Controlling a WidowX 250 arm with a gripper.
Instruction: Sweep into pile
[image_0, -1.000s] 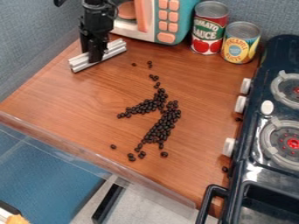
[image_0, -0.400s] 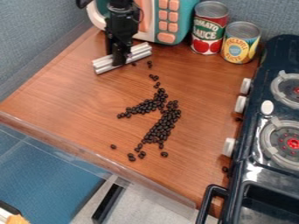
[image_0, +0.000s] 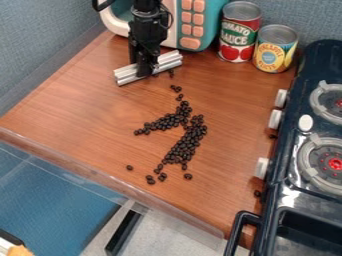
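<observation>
The black gripper (image_0: 148, 69) hangs at the upper left of the wooden surface, shut on a silver ridged metal bar (image_0: 127, 74) that lies slanted across it. Dark round beans (image_0: 189, 140) form a forked, elongated heap at the middle of the surface, below and to the right of the bar. A thin trail of beans (image_0: 176, 88) runs from the heap up toward the bar's right end. A few loose beans (image_0: 150, 179) lie near the front edge, with one bean (image_0: 129, 167) apart to the left.
Behind the bar stands a teal and white toy microwave (image_0: 192, 25), with a red can (image_0: 240, 32) and a yellow can (image_0: 274, 48) to its right. A dark toy stove (image_0: 300, 165) lines the right side, with stray beans at its edge. A clear rim (image_0: 113, 180) bounds the front.
The gripper and the metal bar have moved right, from the surface's upper left corner to beside the top of the bean trail. The bean heap looks the same.
</observation>
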